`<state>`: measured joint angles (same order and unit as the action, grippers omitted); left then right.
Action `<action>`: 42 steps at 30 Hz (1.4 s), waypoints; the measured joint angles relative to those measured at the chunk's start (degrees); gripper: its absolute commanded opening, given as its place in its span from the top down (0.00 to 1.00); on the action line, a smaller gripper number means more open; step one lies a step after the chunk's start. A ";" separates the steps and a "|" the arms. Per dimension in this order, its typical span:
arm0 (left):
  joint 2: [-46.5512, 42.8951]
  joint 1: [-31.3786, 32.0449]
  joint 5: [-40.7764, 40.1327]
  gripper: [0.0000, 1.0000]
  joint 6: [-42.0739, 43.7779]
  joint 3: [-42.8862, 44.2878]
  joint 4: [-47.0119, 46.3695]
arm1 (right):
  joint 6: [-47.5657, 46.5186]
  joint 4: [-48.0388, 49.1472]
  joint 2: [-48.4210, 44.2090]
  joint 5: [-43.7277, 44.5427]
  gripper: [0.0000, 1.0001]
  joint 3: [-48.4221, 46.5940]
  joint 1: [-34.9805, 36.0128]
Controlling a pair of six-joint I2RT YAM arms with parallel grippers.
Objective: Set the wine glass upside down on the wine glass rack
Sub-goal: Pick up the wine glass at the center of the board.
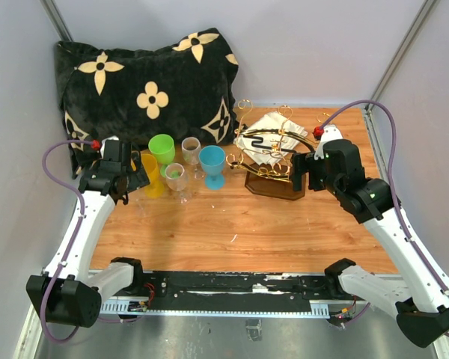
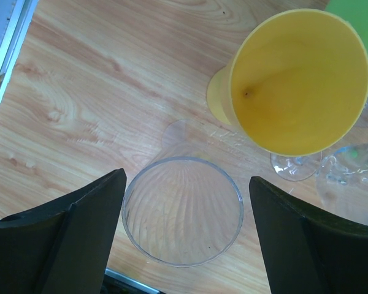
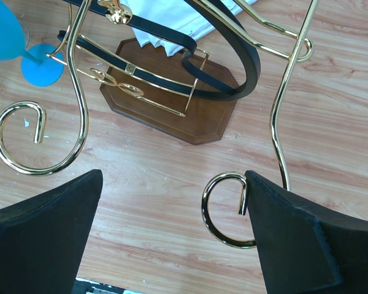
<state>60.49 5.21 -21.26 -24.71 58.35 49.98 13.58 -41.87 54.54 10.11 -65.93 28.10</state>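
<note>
Clear wine glass point(image 2: 183, 214) stands upright (rim up, axis vertical) between the left gripper's point(image 2: 185, 179) open jaws, ungripped; right gripper point(image 3: 173, 177) gapes empty.

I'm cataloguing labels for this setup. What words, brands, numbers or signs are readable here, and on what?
No words, numbers or brands are readable.
The black cushion carries only cream flower shapes, no letters.
The yellow cup, clear glass, rack and white cloth show no print.
</note>
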 measured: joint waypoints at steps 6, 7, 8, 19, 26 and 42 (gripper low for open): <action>-0.13 0.00 1.29 0.17 0.15 0.02 0.17 | 0.00 -0.02 -0.02 0.26 0.02 0.00 0.00; -0.28 0.00 1.53 0.17 0.20 0.02 0.26 | 0.00 -0.02 -0.02 0.26 0.02 0.00 0.00; -0.48 0.00 1.70 0.17 0.24 0.02 0.37 | 0.00 -0.02 -0.02 0.28 0.02 0.00 0.00; -2.99 -0.02 2.93 0.11 0.72 1.60 2.93 | -0.02 -0.02 -0.02 0.50 0.02 0.00 0.00; -2.60 -0.02 2.93 0.11 0.70 1.79 2.84 | -0.04 -0.04 -0.02 0.52 0.02 0.00 0.00; 0.26 -0.17 2.99 0.29 0.94 1.75 1.25 | -0.07 -0.11 -0.44 0.59 0.02 0.02 0.00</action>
<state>60.75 5.04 -18.26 -23.77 60.10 51.22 13.52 -41.98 54.11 10.70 -65.91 28.10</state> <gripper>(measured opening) 0.700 0.984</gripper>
